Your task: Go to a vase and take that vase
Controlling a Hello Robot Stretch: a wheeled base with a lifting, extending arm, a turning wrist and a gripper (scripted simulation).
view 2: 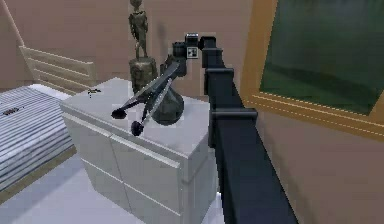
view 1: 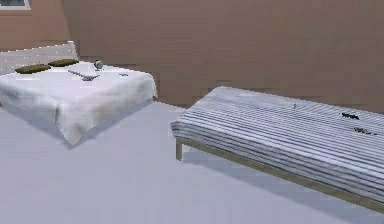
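Arm side view is showing the arm (view 2: 235, 130) hanging extended over a white cabinet (view 2: 130, 160), the gripper (view 2: 126, 120) hovering close to a dark round vase (view 2: 172, 110) standing on top beside a tall statue (view 2: 139, 35), likely placed for a grasp. The fingers are apart and hold nothing.

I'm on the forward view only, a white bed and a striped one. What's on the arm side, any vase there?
Observer: Yes, in the arm side view a dark rounded vase stands on a white cabinet.
Operator: Anything else on top of it?
Observer: A tall thin statue stands behind the vase.
Operator: And where's the tool?
Observer: The tool shows just left of the vase in the picture, at the far end of the arm. It holds nothing.
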